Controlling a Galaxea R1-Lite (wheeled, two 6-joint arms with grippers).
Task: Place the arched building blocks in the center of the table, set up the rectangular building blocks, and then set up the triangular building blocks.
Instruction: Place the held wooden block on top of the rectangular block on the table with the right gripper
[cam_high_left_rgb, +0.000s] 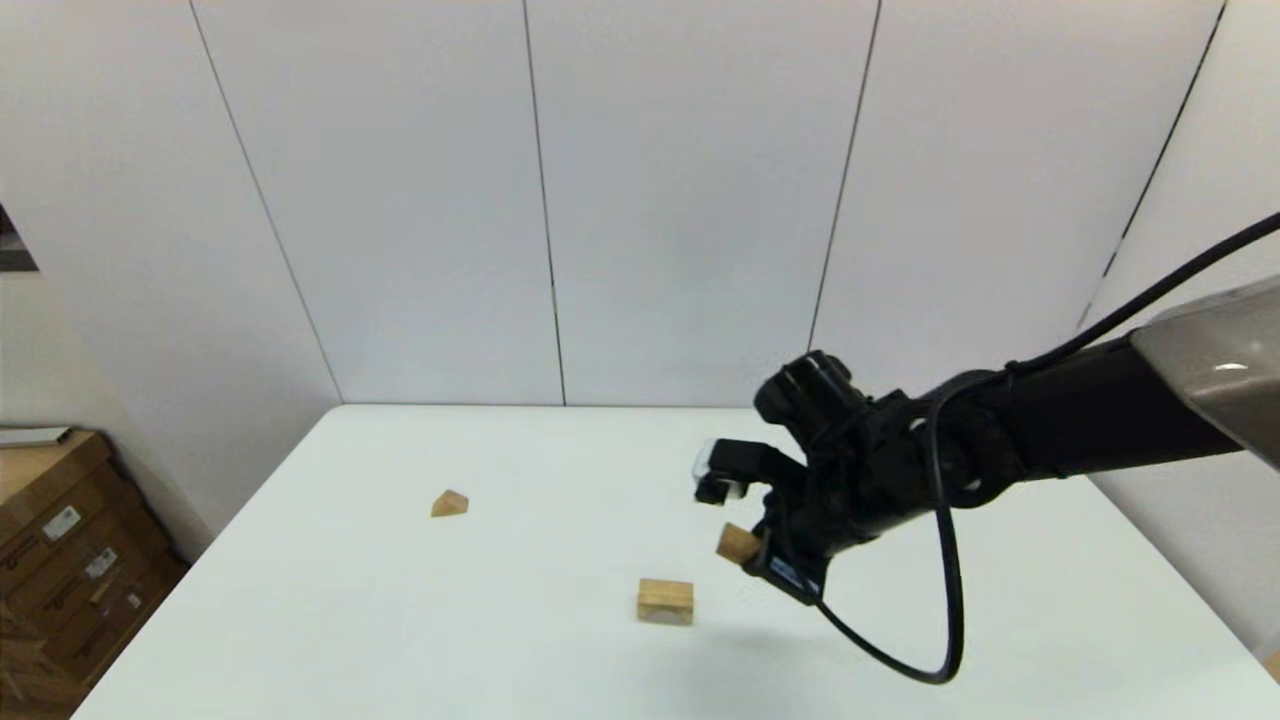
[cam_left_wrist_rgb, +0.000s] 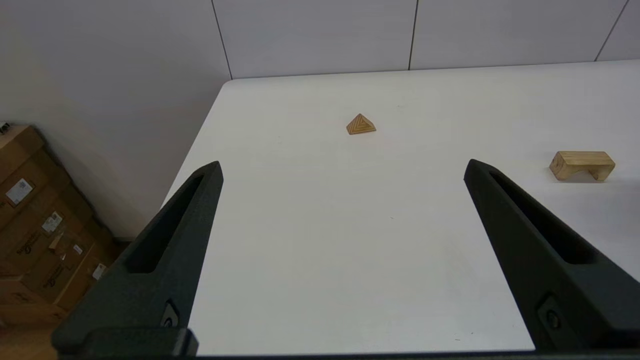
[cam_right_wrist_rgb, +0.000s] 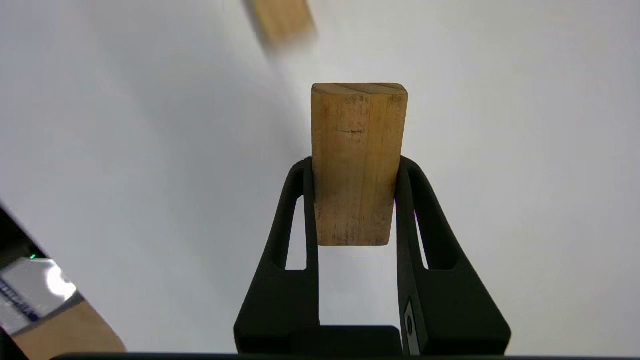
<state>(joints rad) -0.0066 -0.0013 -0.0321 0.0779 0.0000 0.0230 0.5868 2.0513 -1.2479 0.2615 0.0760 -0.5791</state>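
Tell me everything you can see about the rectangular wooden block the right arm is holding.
The rectangular block is a solid light-wood bar with visible grain, no cut-out, and a small nick on its broad face. The right pincer is shut on it, one finger pressed against each long side, roughly half its length sticking out past the fingertips. It hangs clear above the white table, just beyond and to the right of the arched block.

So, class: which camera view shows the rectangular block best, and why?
The right wrist view: the rectangular block fills the middle of the picture, clamped between the right pincer's fingers, grain and end face plain. The head view shows only one end of it beside the pincer. The left wrist view does not show it.
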